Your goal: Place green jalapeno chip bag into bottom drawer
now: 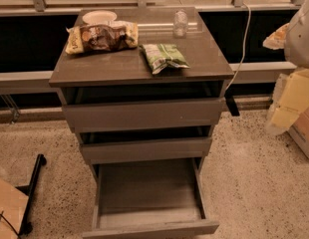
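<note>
The green jalapeno chip bag [163,57] lies flat on the top of the grey-brown cabinet [209,63], right of the middle and near its front edge. The bottom drawer [149,190] is pulled far out and its box interior is bare. The two shallower drawers above it stand slightly open. My gripper [298,31] shows as a pale shape at the upper right edge, well to the right of the cabinet and apart from the bag. A yellowish thing [276,38] shows at its left side; I cannot tell what it is.
A larger brown-and-yellow chip bag [102,37] lies at the back left of the cabinet top, with a white plate [98,17] behind it and a clear bottle [180,23] at the back right. Boxes [296,103] stand on the floor at right. A black stand [32,183] is at lower left.
</note>
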{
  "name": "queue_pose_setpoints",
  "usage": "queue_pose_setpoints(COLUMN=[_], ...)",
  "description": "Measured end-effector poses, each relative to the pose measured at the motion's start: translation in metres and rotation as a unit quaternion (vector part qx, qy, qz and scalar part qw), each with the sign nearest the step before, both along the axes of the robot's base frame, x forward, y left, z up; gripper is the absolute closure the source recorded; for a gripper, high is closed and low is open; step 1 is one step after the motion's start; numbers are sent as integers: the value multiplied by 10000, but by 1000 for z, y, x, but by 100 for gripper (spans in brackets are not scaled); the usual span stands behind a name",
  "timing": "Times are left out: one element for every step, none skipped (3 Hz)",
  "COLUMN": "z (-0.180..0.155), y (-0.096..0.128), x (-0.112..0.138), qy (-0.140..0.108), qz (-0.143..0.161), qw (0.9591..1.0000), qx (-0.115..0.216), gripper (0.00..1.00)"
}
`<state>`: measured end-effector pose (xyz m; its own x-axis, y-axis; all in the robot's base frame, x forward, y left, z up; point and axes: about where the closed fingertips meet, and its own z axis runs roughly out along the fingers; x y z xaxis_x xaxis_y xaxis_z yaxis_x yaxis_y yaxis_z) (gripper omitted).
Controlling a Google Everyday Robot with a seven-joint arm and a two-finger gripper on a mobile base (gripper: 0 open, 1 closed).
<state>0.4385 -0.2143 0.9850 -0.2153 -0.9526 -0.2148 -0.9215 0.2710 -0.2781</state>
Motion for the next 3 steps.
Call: queue_pose_setpoints(z=[0,-4,-17], y=[0,8,12], x=[0,20,61], qy=[0,-181,-341], qz=[0,-186,-446], qw=[10000,9989,9903], qx=[0,388,1274], gripper=[0,0,0])
